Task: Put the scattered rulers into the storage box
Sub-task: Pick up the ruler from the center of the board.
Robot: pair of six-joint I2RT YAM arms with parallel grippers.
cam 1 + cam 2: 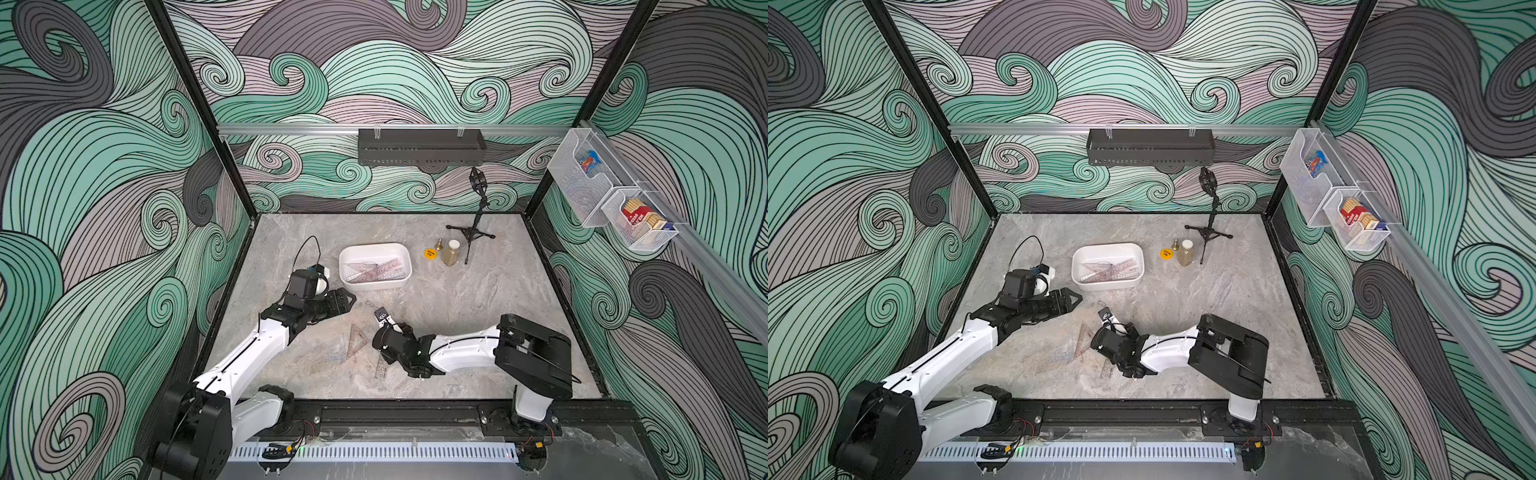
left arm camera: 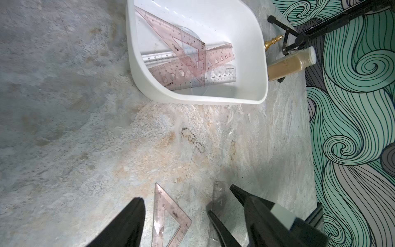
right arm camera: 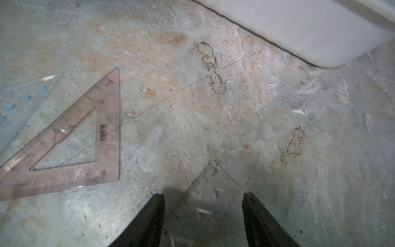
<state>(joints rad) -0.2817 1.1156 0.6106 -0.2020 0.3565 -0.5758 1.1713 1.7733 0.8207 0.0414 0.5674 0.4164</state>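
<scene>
The white storage box (image 1: 374,247) (image 1: 1106,246) stands mid-table and holds several pinkish and clear rulers (image 2: 183,57). On the table in front of it lie a pink triangle (image 1: 356,340) (image 3: 85,136), a faint bluish triangle (image 3: 21,102) beside it, and a clear straight ruler (image 1: 380,368) (image 3: 205,186). My right gripper (image 1: 390,336) (image 3: 203,193) is open, low over the clear ruler's end, with one finger on each side of it. My left gripper (image 1: 349,297) (image 2: 192,205) is open and empty, between the box and the pink triangle (image 2: 168,220).
A jar of tan powder (image 1: 451,252), a yellow disc (image 1: 430,253), a small brass bell (image 1: 438,243) and a black tripod stand (image 1: 473,232) sit right of the box. A dark tray (image 1: 420,145) hangs on the back wall and wire baskets (image 1: 606,195) on the right wall.
</scene>
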